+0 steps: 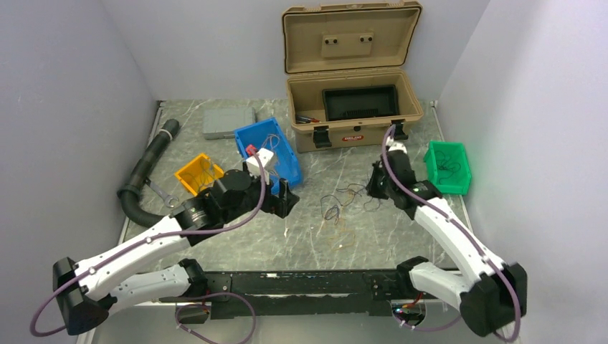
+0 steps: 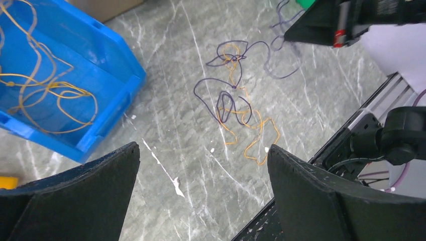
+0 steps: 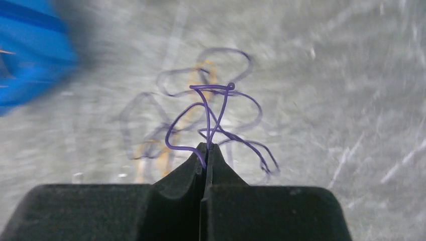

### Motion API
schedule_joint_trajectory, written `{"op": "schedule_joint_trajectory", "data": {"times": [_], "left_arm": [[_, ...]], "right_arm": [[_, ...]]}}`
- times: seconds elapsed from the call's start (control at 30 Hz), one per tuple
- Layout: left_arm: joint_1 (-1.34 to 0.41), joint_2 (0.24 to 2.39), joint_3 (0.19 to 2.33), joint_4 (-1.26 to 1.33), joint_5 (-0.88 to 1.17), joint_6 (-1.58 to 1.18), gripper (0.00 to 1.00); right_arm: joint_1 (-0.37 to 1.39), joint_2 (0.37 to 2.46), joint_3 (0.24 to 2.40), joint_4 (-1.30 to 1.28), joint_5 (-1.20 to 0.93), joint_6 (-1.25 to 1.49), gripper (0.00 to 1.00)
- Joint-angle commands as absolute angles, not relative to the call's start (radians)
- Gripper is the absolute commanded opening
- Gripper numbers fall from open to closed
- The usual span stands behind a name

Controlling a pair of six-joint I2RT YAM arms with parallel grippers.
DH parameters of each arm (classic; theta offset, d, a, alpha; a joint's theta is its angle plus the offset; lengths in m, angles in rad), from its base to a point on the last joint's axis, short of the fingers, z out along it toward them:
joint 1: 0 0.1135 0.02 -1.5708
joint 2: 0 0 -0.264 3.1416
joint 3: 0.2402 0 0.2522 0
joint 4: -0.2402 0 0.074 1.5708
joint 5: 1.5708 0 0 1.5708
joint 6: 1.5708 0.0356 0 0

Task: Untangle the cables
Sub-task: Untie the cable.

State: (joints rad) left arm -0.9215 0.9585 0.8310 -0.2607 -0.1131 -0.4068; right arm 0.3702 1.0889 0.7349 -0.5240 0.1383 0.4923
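Thin purple and orange cables (image 1: 343, 208) lie tangled on the marble table between the arms; they also show in the left wrist view (image 2: 236, 108). My right gripper (image 3: 206, 148) is shut on a purple cable (image 3: 201, 108) and holds its loops above the table, over the blurred tangle. In the top view the right gripper (image 1: 374, 188) sits at the tangle's right end. My left gripper (image 2: 203, 150) is open and empty above bare table, left of the tangle, beside the blue bin (image 2: 115, 75). In the top view it (image 1: 287, 197) is near the bin's front corner.
The blue bin (image 1: 281, 136) holds yellow-orange wires (image 2: 47, 95). A yellow bin (image 1: 188, 173) and a green bin (image 1: 464, 168) hold wires too. An open tan case (image 1: 351, 132) stands at the back. A black corrugated hose (image 1: 143, 172) and a grey box (image 1: 228, 122) lie at left.
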Motion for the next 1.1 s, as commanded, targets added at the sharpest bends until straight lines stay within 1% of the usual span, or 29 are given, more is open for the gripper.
{"op": "schedule_joint_trajectory", "data": {"times": [0.0,0.3,0.57,0.77,1.07], "left_arm": [[-0.91,0.882,0.843,-0.278,-0.181,-0.39,0.99],[-0.894,0.82,0.875,-0.296,-0.153,-0.329,0.99],[-0.895,0.779,0.832,-0.147,-0.046,-0.296,0.99],[-0.895,0.789,0.812,0.025,0.014,-0.252,0.99],[-0.895,0.922,0.859,0.23,0.082,-0.162,0.99]], "right_arm": [[0.37,0.945,0.909,-0.611,-0.007,0.405,0.0],[0.371,0.882,1.255,-0.716,-0.162,0.416,0.0],[0.371,0.937,1.482,-0.629,-0.353,0.494,0.0],[0.371,0.975,1.533,-0.511,-0.446,0.593,0.0],[0.371,1.012,1.533,-0.366,-0.527,0.719,0.0]]}}
